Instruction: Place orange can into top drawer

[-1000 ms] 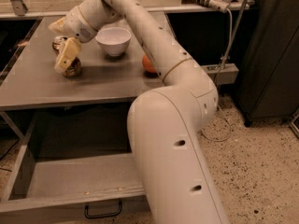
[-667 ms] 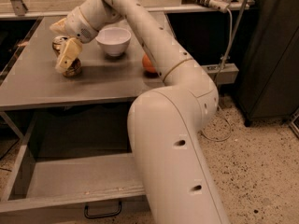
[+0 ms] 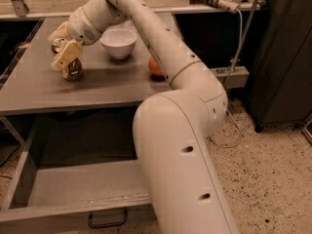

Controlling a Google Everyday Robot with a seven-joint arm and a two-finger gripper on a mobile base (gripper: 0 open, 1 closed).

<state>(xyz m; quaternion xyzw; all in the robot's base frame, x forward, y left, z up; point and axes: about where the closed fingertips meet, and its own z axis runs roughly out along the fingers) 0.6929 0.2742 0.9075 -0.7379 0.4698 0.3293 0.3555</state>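
Copper-brown metal at ten o'clock in the frame: is that the orange can point(image 3: 73, 70)? (Desk)

Yes. It stands upright on the grey bench point(image 3: 97, 89), near the left edge, with its lower half in plain view. (Photographer)

And the gripper point(image 3: 59, 48)? (Desk)

Right at the can, reaching over its top and its eleven o'clock side, with one cream-coloured part lying across the upper half. Whether the gripper is clamped on the can or only set around it cannot be told from this angle. (Photographer)

What else is on the bench? (Desk)

A white bowl point(image 3: 118, 42) stands at two o'clock from the can, near but apart from it. A round orange fruit point(image 3: 154, 67) sits at three o'clock from the can and is partly hidden behind the white robot arm point(image 3: 170, 62). That arm runs from the big rounded housing at five o'clock in the frame up and across to the can. (Photographer)

The top drawer point(image 3: 73, 186)? (Desk)

Pulled out, at six o'clock from the bench top. Its grey floor shows, and the small black handle point(image 3: 107, 222) is on the front panel at the bottom edge of the frame. The can is well apart from it, up on the bench. (Photographer)

The right of the frame? (Desk)

Speckled floor point(image 3: 273, 169), a dark cabinet point(image 3: 282, 57) at three o'clock, and a cable point(image 3: 234, 67) hanging beside it. (Photographer)
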